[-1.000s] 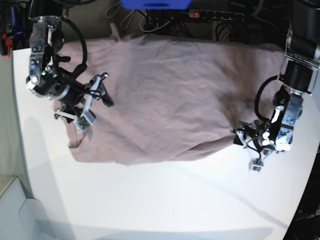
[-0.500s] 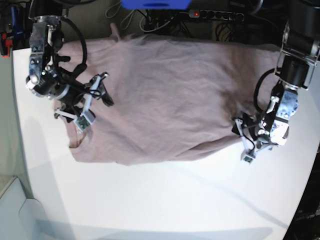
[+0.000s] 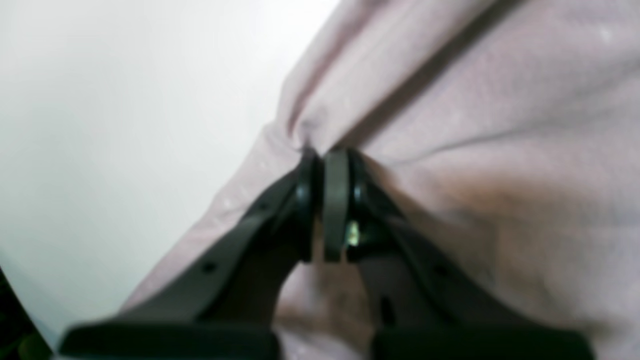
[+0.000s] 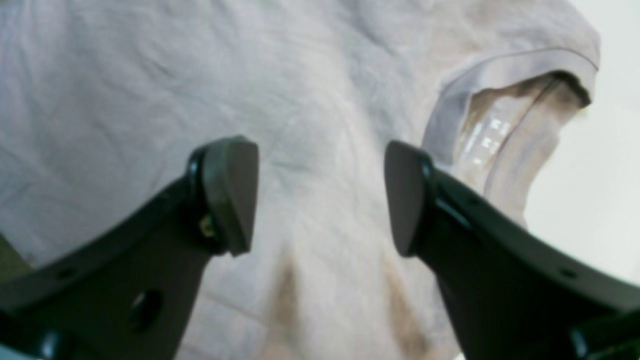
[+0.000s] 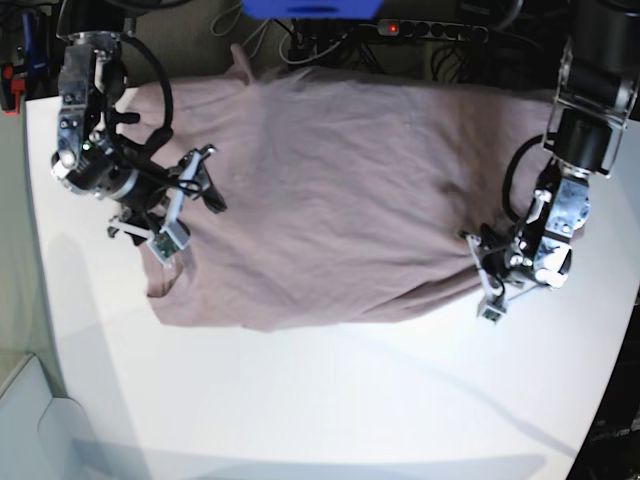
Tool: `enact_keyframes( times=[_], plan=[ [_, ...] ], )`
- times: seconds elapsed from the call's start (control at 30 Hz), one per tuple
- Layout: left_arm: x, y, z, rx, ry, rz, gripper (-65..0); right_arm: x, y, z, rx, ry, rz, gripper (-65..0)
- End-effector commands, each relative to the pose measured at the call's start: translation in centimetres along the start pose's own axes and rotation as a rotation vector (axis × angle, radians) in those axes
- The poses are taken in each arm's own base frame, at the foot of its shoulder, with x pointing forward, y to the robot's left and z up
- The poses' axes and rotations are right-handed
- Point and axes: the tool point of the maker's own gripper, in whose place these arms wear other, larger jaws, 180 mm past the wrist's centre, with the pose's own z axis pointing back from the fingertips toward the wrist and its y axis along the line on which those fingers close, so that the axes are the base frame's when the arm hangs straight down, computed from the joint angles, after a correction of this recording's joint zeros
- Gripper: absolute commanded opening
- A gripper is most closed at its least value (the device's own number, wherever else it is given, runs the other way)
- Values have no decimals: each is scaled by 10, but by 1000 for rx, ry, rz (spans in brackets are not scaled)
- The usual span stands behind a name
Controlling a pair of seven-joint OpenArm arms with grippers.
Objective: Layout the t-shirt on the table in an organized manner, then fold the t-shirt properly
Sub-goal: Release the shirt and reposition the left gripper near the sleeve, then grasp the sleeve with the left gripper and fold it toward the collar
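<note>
While your left gripper (image 3: pixel 325 200) is clenched on only a thin pinch of the t-shirt (image 5: pixel 340 200) at its hem corner, a brisk pull could slip it free or drag the whole shirt, spread rumpled across the table (image 5: pixel 330 400). Your right gripper (image 4: pixel 320 195) hangs released above the collar, so that end is unanchored.

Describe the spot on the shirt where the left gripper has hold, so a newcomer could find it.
Start from the white table and the mauve t-shirt spread across its far half. Follow the shirt's near edge to its corner on the base view's right, where the left gripper is shut on a pinched fold at the hem. The right gripper hovers open near the collar.
</note>
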Motion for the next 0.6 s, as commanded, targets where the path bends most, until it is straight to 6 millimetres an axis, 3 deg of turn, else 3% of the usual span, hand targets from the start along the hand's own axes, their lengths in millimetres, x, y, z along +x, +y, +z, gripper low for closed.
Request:
enact_keyframes(
  times=[0.0, 0.07, 0.27, 0.43, 0.57],
  plan=[
    [12, 15, 12, 29, -32, 13, -648, 15, -6, 4, -9, -51, 12, -250],
    [25, 19, 26, 37, -91, 33, -648, 15, -6, 4, -9, -51, 12, -250],
    [93, 15, 107, 45, -355, 108, -648, 11, -4, 2, -4, -43, 3, -250],
    [130, -25, 161, -13, -511, 103, -648, -2, -5, -6, 10, -12, -29, -251],
    [127, -73, 163, -98, -514, 55, -648, -12, -12, -5, 3, 16, -30, -251]
  ],
)
